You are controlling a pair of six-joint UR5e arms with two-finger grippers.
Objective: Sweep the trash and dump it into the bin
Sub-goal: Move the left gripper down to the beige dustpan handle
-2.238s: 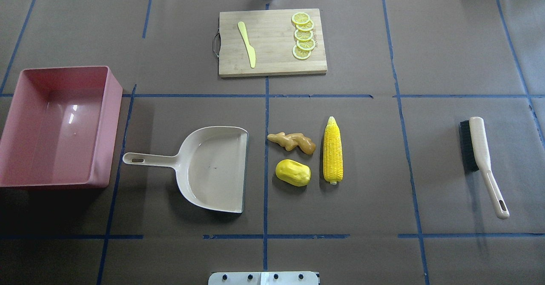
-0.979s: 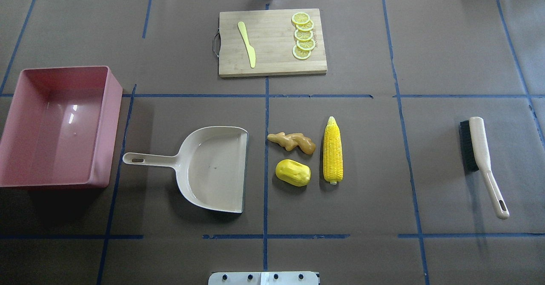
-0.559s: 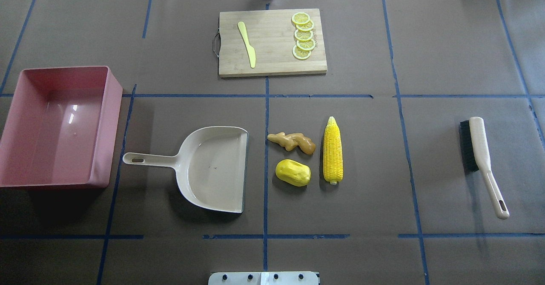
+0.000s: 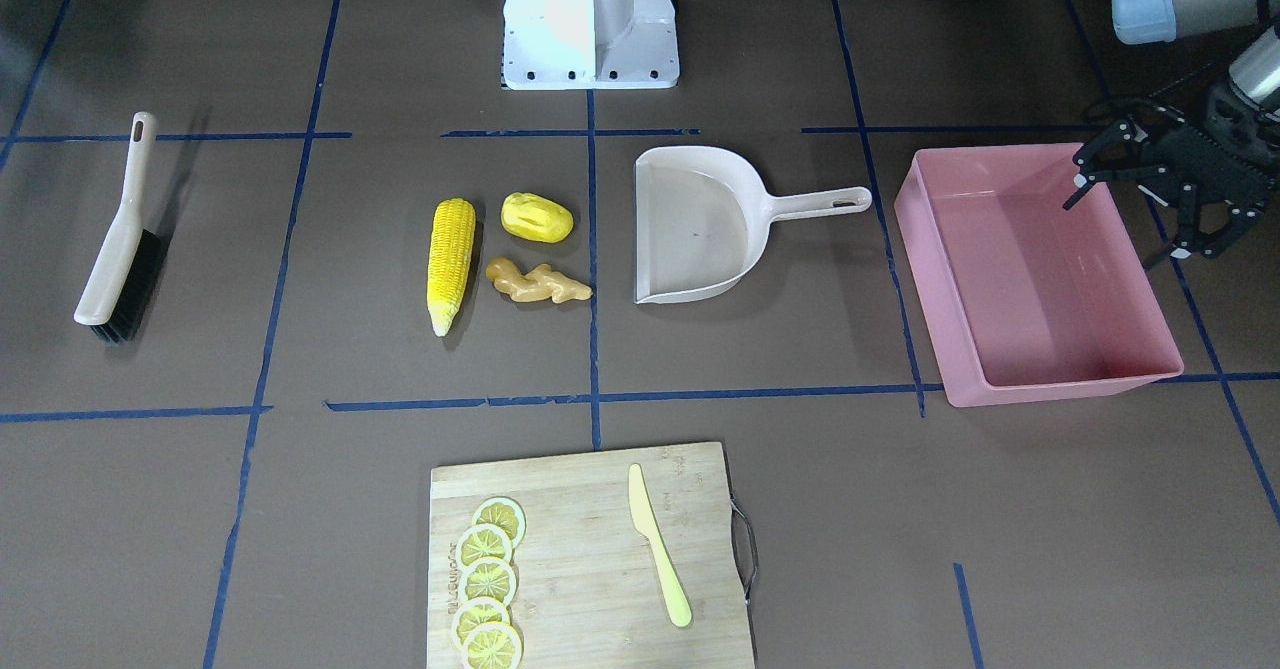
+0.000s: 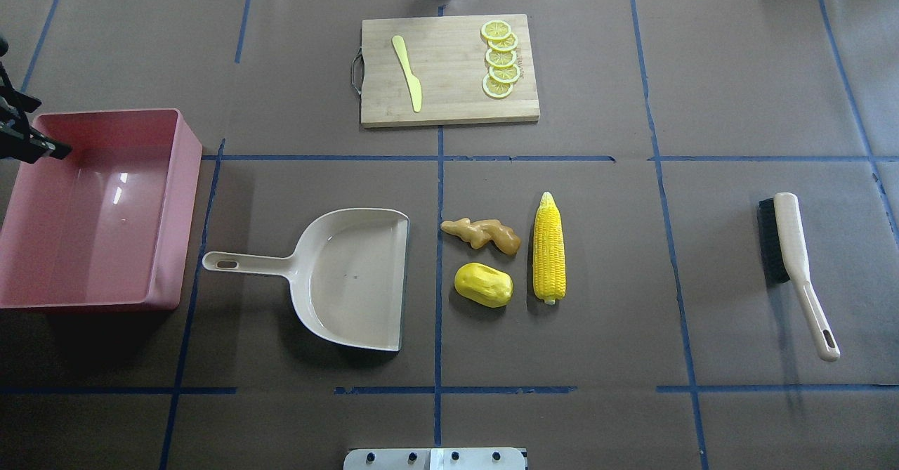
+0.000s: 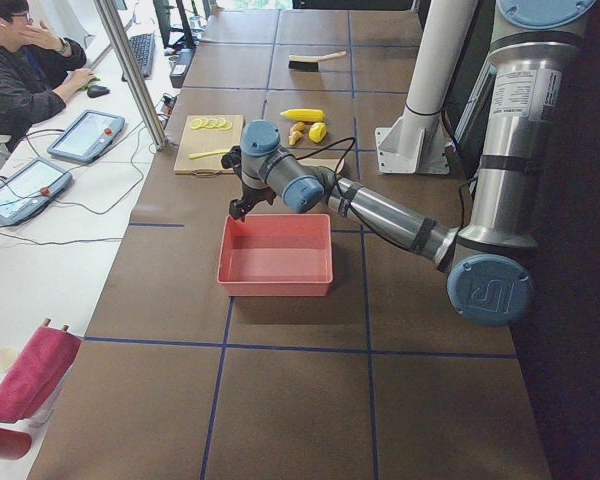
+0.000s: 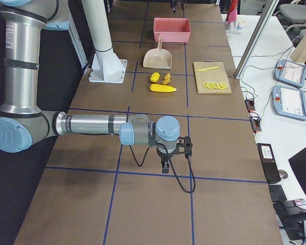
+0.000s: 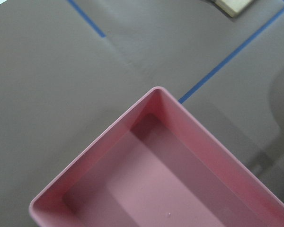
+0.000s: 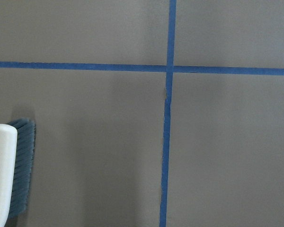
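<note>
The trash lies mid-table: a corn cob (image 5: 549,249), a yellow oval lump (image 5: 483,284) and a tan ginger root (image 5: 484,235). A beige dustpan (image 5: 351,277) sits just left of them, mouth toward them. The pink bin (image 5: 168,231) stands empty at the left. My left gripper (image 4: 1118,227) hovers open and empty over the bin's far outer corner; it also shows at the overhead view's left edge (image 5: 31,136). My right gripper (image 7: 164,166) shows only in the exterior right view, near the table past the brush (image 5: 790,259); it is open.
A wooden cutting board (image 5: 449,98) at the far middle holds lemon slices (image 5: 500,59) and a pale yellow knife (image 5: 407,73). The robot's base plate (image 5: 435,459) sits at the near edge. The right wrist view shows the brush's head (image 9: 4,175).
My left gripper has come into the overhead view at the left edge, over the bin's far corner. The trash, dustpan and brush have not moved.
</note>
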